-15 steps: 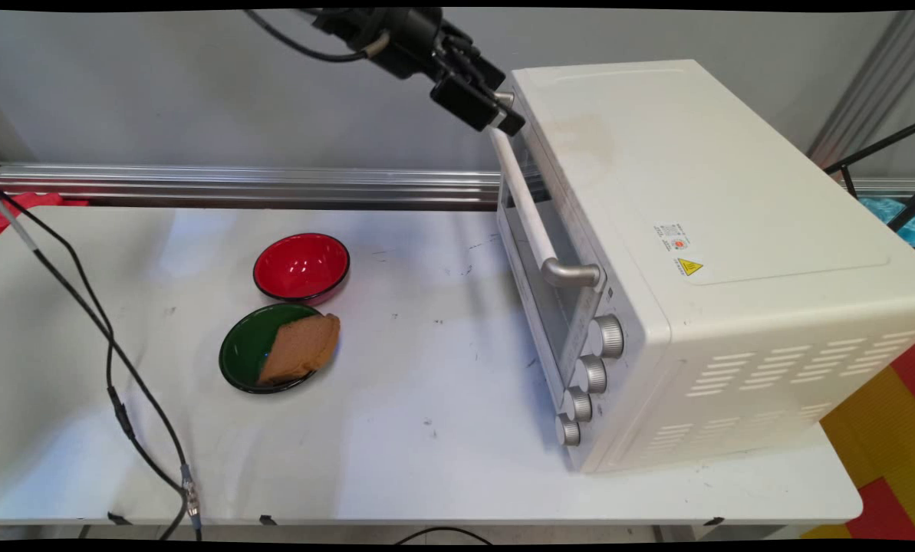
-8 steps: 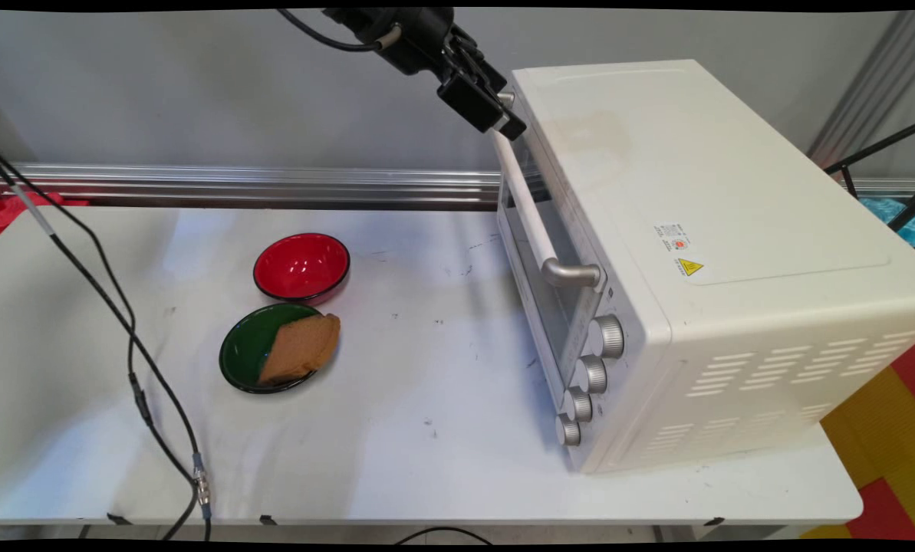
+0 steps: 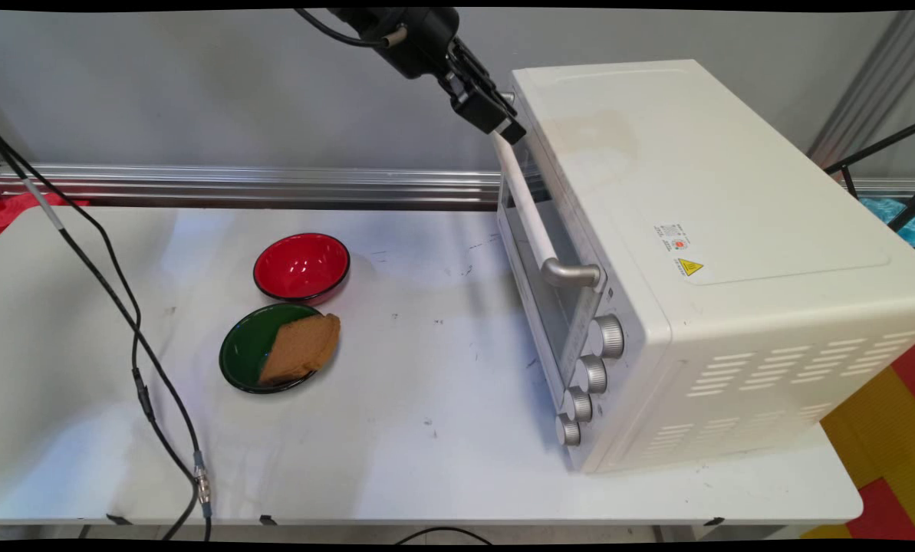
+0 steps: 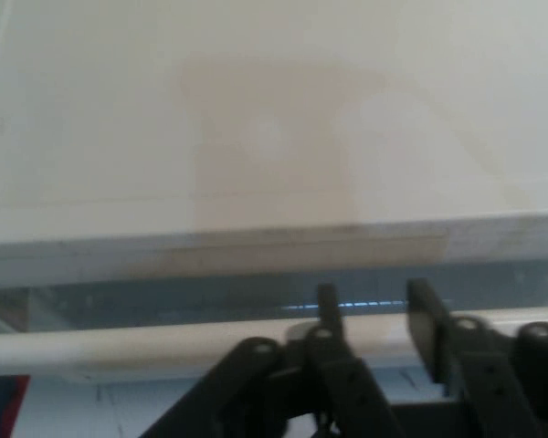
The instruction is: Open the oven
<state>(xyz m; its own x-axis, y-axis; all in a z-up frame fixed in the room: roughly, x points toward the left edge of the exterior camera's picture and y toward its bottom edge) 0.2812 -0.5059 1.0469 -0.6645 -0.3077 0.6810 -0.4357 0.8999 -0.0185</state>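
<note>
Grey wall behind, white table below, metal rail along the table's far edge. My gripper is high at the far end of the toaster oven, which stands on the table's right side, reaching from far edge to near edge. I'm at the far end of the oven's door handle, right by the top front edge. In the hand view my fingers stand a little apart with the white handle bar running across just behind their tips; whether they actually touch or clamp it, I cannot tell. Oven's top fills the hand view above the bar, glass door strip between. Door looks closed.

Four knobs run down the oven's front toward the table's near edge. Red bowl mid-table, left of the oven, well apart from it. Green plate just beside the bowl on its near side, slice of brown bread lying on the plate, its right part over the rim. Black cables hang over the table's left side.

Versus a second ago: my gripper has shifted slightly right and in toward the handle's far end; cables swung a bit; bowl, plate, bread, oven unchanged.
</note>
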